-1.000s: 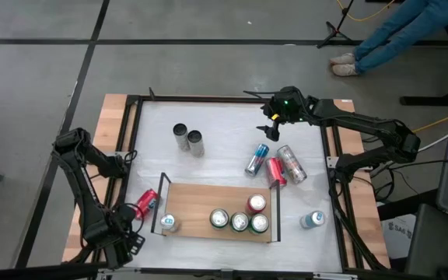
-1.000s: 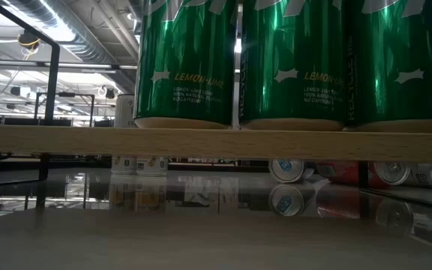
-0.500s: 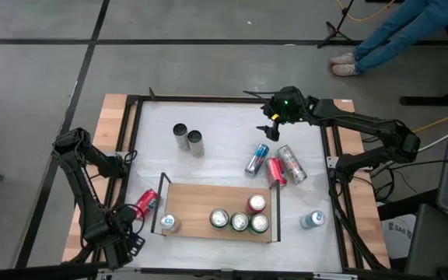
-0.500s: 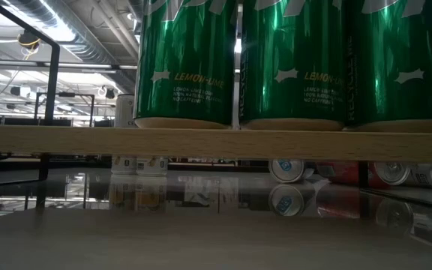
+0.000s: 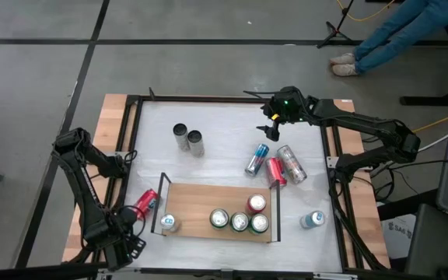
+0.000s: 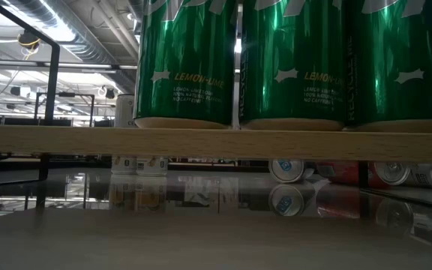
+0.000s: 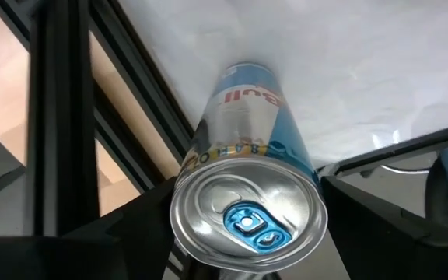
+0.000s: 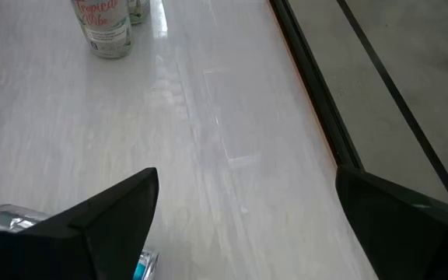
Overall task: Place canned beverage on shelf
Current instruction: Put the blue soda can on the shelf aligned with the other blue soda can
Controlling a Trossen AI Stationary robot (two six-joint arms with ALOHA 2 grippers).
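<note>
Surface: white tabletop (image 5: 224,124) in a black frame, grey floor around it, a person's legs at the far corner of the room.
Near edge: the shelf (image 5: 208,204), a light wooden board with black end rails, carries five upright cans; three green cans (image 6: 291,60) fill the low view, right at the board's front lip.
Left gripper: down at the near left corner, left gripper (image 5: 134,211) poised part open by a red-sided can (image 5: 146,202) lying tilted just outside the shelf's left rail; in the wrist view that can (image 7: 247,210) sits end-on between the fingers, silver top and blue tab facing the lens.
Step in hand: likely gripping this can, lifting it clear of the rail and standing it on the bare wood left of the green cans.
How to do it well: raise before swinging in, turn the can upright, set it down well apart from the small can (image 5: 169,223) at the left end.
Mid table: three cans lie on their sides near the shelf's right rail; two more stand farther back.
Far side: right gripper (image 5: 271,124) hangs with jaws wide, holding nothing.
</note>
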